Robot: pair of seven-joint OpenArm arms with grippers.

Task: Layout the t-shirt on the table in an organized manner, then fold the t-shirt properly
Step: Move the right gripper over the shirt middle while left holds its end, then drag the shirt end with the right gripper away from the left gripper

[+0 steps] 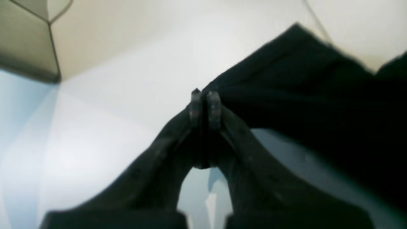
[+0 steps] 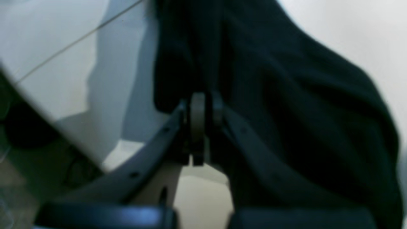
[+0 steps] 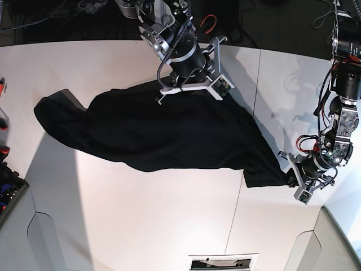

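The black t-shirt lies stretched across the white table, and both arms hold it. Its long way runs from the far left side toward the near right corner in the base view. The left gripper pinches the shirt's corner at the near right end, with its fingers pressed tight on the cloth. The right gripper pinches the top edge near the middle, and its fingers are squeezed on the cloth too. The far left end of the shirt sits loose and bunched, with no gripper near it. The right arm is closer to that messy end, so I think it should pull that way to flatten the shirt.
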